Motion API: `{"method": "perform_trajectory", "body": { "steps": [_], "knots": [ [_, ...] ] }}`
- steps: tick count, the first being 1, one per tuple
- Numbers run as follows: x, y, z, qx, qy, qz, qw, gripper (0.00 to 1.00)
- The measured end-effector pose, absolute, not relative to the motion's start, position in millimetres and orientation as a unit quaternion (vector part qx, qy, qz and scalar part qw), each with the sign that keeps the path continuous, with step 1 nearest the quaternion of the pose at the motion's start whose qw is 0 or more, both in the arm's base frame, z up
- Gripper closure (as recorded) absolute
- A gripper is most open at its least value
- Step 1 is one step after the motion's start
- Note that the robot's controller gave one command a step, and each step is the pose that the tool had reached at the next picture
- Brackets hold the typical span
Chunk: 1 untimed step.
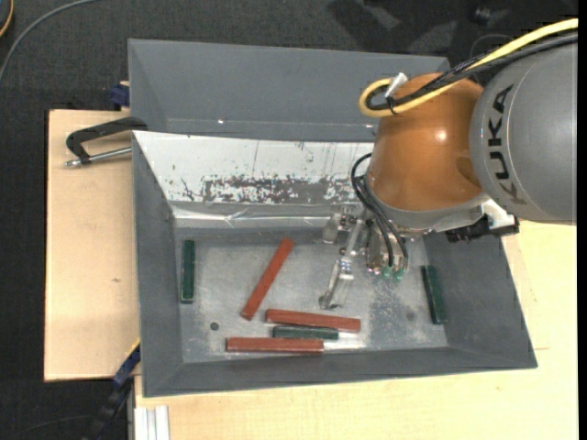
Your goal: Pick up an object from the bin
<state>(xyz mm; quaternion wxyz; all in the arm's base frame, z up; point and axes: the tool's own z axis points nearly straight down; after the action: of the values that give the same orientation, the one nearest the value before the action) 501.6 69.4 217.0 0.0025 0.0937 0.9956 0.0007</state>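
Fingers (337, 285) of the gripper (332, 297) hang near the long red-brown bar (312, 319) at the bin's (275, 81) front; spread or closed, I cannot tell. A slightly misaligned descent could jam a fingertip onto that flat bar, or drag the dark green bar (298, 334) just beside it.

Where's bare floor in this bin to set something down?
Bare floor between the left green stick and the diagonal red stick, and between the tool and the right green stick. Crowded at front, three sticks together.

Grey KUKA arm (537, 126), black lettering; orange wrist cover (426, 145); yellow and black cables (477, 58); metal gripper (341, 282).
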Motion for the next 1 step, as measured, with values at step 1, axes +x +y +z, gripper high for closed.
{"method": "perform_trajectory", "body": {
  "steps": [1],
  "knots": [
    [523.2, 112.1, 68.7, 0.154, 0.988, 0.001, 0.002, 0.00]
  ]
}}
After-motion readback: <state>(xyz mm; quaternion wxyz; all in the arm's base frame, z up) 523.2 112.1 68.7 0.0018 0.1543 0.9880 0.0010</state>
